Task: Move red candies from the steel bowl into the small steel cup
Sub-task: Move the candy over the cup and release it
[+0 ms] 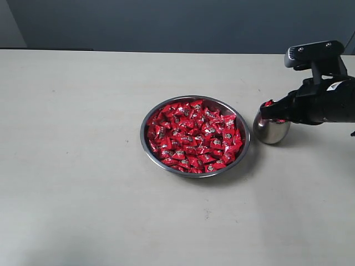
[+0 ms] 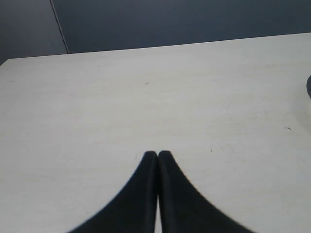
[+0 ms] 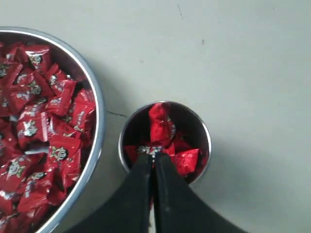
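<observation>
Directly over the small steel cup (image 3: 165, 141), the right gripper (image 3: 153, 156) pinches 1 candy (image 3: 160, 124); the steel bowl (image 1: 195, 136) of red candies (image 1: 194, 133) sits beside, bare table (image 1: 83, 166) around.

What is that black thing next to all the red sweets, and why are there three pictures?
It is a robot arm with pinching jaws. One picture looks at the whole table. The other two come from small cameras on the robot's two wrists. On the table sits a steel bowl full of red candies, and beside it a small steel cup with some candies inside. The right gripper is over the cup, jaws pinched on one red candy. The left gripper is shut and empty, over bare table.
</observation>
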{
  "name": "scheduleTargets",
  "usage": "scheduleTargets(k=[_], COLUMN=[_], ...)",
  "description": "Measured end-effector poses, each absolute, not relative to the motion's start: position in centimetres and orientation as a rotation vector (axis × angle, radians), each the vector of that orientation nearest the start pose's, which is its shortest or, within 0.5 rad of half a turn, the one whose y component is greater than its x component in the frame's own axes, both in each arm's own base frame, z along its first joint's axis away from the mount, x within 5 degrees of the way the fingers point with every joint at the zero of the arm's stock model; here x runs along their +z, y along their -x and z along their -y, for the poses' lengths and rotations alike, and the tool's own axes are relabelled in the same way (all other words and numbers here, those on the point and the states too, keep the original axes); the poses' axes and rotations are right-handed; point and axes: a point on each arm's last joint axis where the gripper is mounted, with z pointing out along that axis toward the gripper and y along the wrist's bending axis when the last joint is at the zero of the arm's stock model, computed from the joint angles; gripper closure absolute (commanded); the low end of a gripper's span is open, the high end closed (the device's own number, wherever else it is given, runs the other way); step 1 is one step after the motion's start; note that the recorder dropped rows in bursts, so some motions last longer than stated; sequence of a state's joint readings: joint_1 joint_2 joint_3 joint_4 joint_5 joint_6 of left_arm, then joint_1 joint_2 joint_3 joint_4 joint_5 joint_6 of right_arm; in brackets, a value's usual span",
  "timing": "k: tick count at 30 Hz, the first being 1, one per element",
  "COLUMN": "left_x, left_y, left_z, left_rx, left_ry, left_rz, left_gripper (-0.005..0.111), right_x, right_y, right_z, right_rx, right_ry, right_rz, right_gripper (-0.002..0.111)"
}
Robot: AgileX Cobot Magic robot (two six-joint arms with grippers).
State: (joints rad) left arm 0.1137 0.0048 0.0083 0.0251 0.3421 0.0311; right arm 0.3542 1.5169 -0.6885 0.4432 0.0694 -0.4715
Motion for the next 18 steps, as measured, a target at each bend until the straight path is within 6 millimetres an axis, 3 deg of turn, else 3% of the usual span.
scheduleTargets(k=[6,12,18], left_x=[17.9,17.9,17.9], left_y=[-5.4,-5.4,-5.4], left_z=[-0.7,-0.7,-0.7], left_rx=[0.126,0.126,0.126], left_ry=[0.06,0.06,0.06], left_rz=[-1.84,-1.84,-1.84], left_gripper=[0.106,0.106,0.106], right_x=[17.4,17.1,16.6], right_y=[-27.8,-29.2,-29.5], right_z=[-10.4,-10.9,-11.0], right_rx=[0.157,0.143,0.127], right_ry=[0.479,0.509,0.545], right_rz=[-2.348,-2.339,-2.345], right_gripper=[0.108,0.108,0.108])
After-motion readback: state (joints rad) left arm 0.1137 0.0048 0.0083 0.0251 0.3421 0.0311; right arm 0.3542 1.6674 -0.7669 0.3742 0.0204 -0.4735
